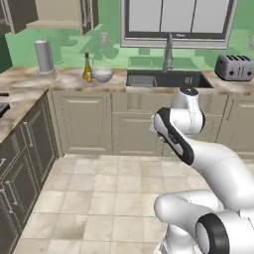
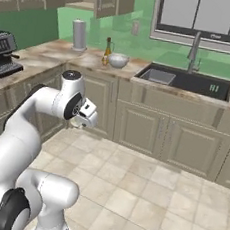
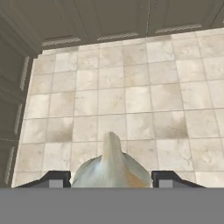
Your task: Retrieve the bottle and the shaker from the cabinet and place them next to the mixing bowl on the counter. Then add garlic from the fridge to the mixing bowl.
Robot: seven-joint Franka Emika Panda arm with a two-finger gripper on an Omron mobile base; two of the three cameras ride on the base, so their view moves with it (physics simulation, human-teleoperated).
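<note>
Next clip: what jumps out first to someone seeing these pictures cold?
The big white arm folded low over the tiled floor, with a pale garlic bulb clamped between the fingertips of its hand in the hand view. Then, on the counter left of the sink, the bottle and mixing bowl side by side.
</note>
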